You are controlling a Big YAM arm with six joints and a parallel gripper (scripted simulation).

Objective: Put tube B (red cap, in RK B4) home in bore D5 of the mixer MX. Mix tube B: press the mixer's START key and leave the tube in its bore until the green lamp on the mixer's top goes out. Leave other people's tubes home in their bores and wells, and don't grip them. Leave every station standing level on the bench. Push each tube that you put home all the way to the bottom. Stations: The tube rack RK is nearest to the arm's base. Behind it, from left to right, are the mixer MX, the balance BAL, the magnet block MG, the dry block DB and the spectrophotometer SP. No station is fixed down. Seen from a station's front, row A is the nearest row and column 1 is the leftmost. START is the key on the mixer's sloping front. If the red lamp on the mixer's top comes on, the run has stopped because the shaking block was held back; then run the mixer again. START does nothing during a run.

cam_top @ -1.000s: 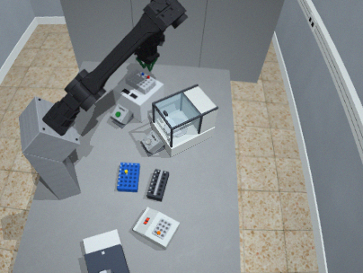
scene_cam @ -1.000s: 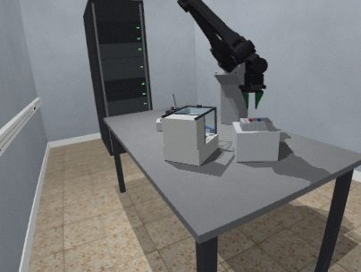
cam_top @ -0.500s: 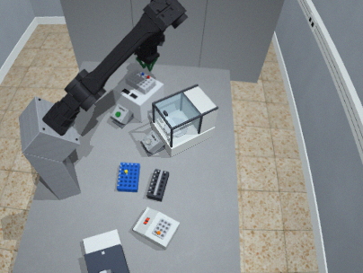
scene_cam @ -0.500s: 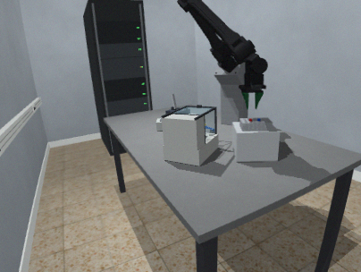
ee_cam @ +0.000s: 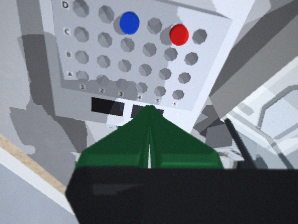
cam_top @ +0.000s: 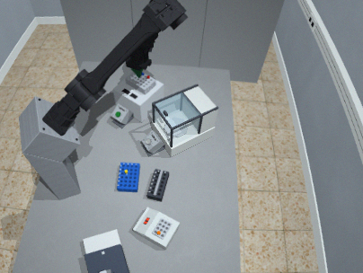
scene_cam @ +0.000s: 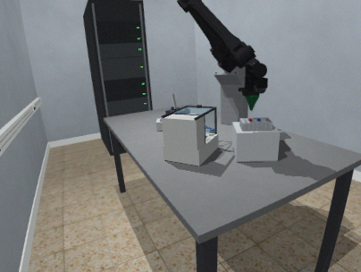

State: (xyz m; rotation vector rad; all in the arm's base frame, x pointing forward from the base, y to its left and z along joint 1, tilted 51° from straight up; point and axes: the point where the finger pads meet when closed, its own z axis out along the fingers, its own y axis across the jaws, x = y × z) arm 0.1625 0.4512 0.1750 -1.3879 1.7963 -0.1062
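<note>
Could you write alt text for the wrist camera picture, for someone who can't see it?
Closed green gripper, jaws pressed together and holding nothing, hangs over a grey mixer block drilled with rows of holes. A red-capped tube and a blue-capped tube sit in its far row.
</note>
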